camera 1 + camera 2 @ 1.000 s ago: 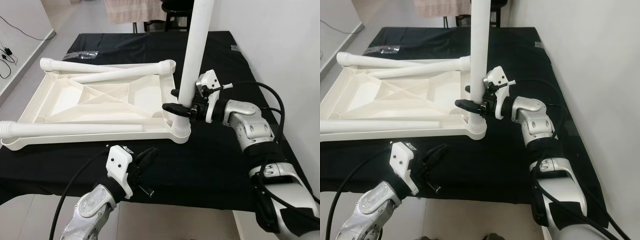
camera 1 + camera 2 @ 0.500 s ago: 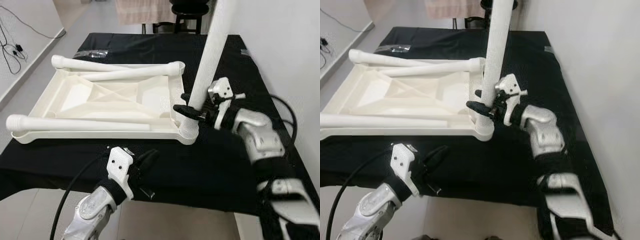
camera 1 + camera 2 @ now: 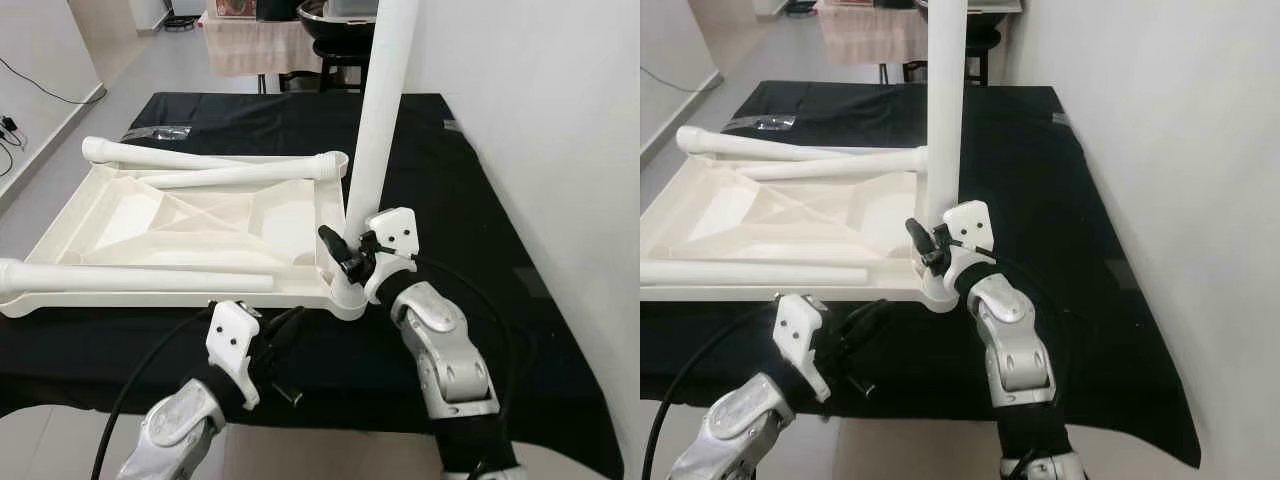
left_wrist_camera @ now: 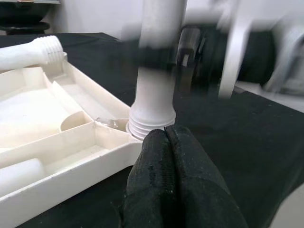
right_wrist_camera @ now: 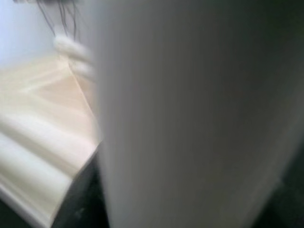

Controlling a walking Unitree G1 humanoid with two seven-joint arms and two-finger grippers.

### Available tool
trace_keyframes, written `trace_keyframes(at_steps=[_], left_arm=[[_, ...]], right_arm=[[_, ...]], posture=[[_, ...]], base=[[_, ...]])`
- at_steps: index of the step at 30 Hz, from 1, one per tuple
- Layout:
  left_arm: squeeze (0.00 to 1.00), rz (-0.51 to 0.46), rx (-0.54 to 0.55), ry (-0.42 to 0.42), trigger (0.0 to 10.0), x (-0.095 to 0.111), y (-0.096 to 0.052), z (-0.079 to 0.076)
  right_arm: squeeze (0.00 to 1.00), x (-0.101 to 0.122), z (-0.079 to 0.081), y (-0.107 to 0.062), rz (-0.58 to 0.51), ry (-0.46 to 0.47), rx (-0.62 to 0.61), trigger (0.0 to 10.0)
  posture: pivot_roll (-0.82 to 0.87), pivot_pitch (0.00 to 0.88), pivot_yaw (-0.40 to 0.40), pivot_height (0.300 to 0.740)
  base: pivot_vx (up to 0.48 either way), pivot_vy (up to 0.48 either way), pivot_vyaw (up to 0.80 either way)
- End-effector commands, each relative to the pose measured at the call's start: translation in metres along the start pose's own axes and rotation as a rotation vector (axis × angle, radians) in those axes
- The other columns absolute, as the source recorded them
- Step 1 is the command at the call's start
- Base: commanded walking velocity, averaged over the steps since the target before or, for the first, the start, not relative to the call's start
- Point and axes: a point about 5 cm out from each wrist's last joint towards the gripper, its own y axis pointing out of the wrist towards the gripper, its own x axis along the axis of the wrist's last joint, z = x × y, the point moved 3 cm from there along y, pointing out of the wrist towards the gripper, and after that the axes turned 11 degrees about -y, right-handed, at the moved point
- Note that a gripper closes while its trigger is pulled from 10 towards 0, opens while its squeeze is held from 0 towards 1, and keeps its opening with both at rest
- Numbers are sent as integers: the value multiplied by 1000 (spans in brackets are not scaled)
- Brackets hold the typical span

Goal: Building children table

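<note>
You had the right gripper clamped on the upright leg just above its corner socket in the upturned tabletop, axis near vertical, left gripper shut, idle just in front of that corner.

Robot body: two jointed silver metal arms, each ending in a black two-fingered gripper.
You see white plastic wrist housings with small dark screw holes, black cables looping from left gripper and right gripper.
</note>
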Motion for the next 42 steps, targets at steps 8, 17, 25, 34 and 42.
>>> trace_keyframes(at_steps=[8,17,25,34,42], left_arm=[[0,28,6,-2,10000,-5,0,3],[0,23,8,-3,10000,-5,1,1],[0,19,13,-3,10000,-5,1,-1],[0,15,12,-8,10000,-4,1,-1],[0,13,13,-9,10000,-3,0,0]], right_arm=[[0,25,-23,5,-137,-52,280,10000],[0,29,-53,4,-107,-106,618,10000],[0,35,-68,12,-98,-44,603,0],[0,15,-76,4,-88,1,534,0],[0,-20,-53,2,11,32,319,0]], posture=[[34,118,-7,740],[50,117,-25,740],[53,122,-29,740],[37,130,-31,740],[18,142,-34,740]], base=[[0,0,0],[0,0,0],[0,0,0],[0,0,0],[0,0,0]])
